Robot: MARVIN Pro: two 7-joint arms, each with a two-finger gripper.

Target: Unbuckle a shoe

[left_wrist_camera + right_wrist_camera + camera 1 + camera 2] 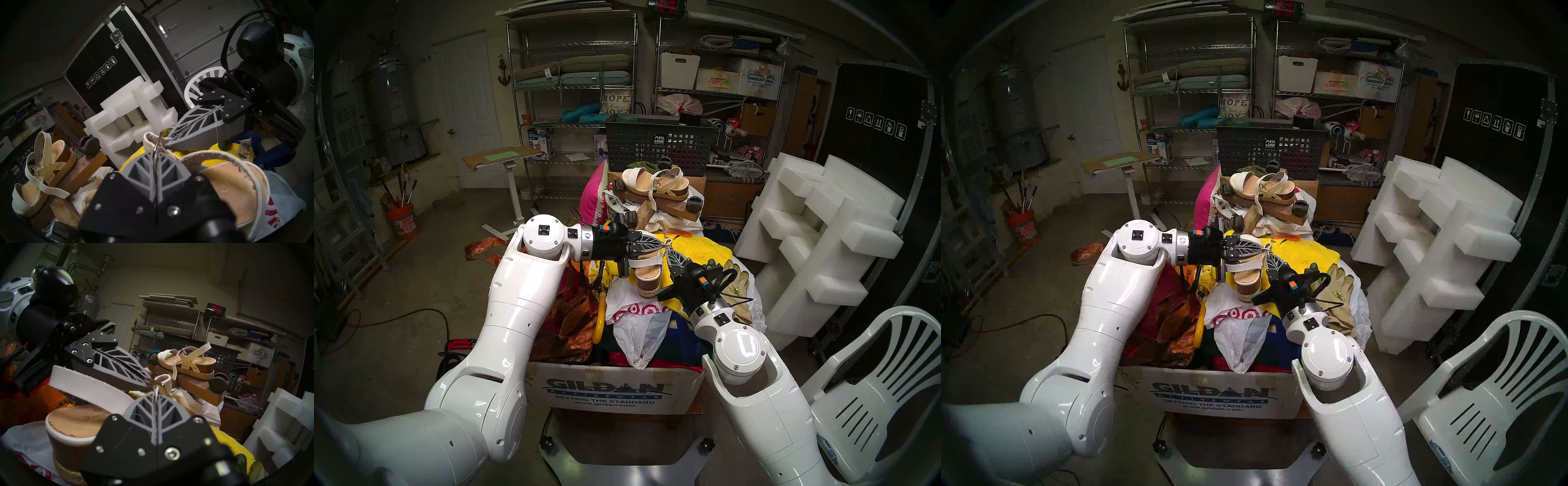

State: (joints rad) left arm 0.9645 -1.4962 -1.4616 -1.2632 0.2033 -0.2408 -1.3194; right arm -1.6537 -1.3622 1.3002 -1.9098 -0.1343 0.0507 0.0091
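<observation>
Atop a heap of clothes and bags in a Gildan cardboard box (609, 390), the left gripper (660, 245) reaches in level from the left, its jaws clenched on the metal buckle (155, 381) at the top of the wedge sandal (648, 273). The sandal stands at the middle of the heap on a white plastic bag (636, 312), heel toward the robot, tan insole up and jute-wrapped sole below, with a yellow towel (700, 251) behind it. Its thin white ankle strap (88, 385) rises from the heel to the point where both sets of fingertips meet, above the shoe's right side. The right gripper (671, 255) comes up from the near right, jaws pressed together on the strap end just beside the buckle, tip almost touching the left one. Farther back, a second, matching white-strapped sandal (656, 186) lies on a wooden caster board (673, 212), well apart from both grippers. Work gloves (738, 275) lie to the right of the right wrist
</observation>
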